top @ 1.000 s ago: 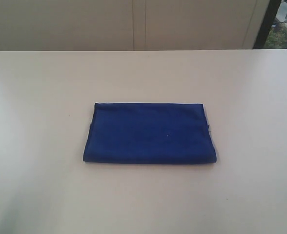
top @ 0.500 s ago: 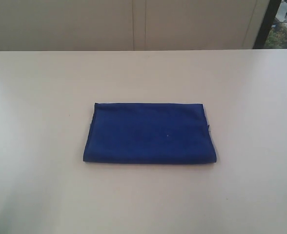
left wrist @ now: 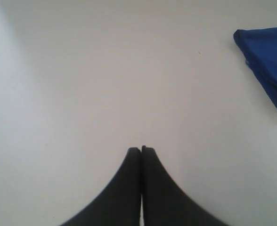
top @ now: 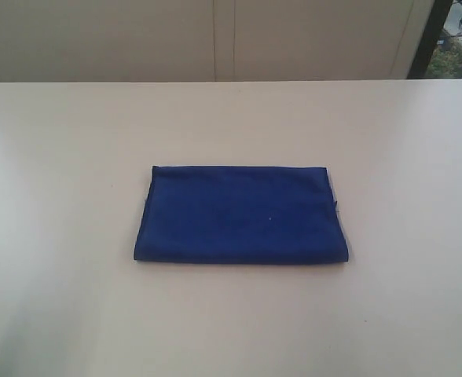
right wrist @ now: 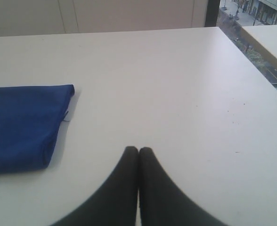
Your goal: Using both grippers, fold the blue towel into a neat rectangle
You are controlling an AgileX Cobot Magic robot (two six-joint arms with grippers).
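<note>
Altogether: one blue towel (top: 241, 214), one table (top: 58, 141), and two pairs of black fingers, one pair on each arm.
Left fingers (left wrist: 129, 188): pressed together tip to tip with no gap, grasping nothing; only bare table lies ahead of them, and they touch no cloth.
Left fingers and towel: well apart; just the left end of the towel shows at the edge of the left wrist view.
Blue towel: folded into a flat, layered rectangle in the middle of the table, long side running across the exterior view; a tiny pale tag shows at its right short edge.
Right fingers (right wrist: 152, 188): clenched tight together and empty; near the towel's right end, with bare table between them and the cloth.
</note>
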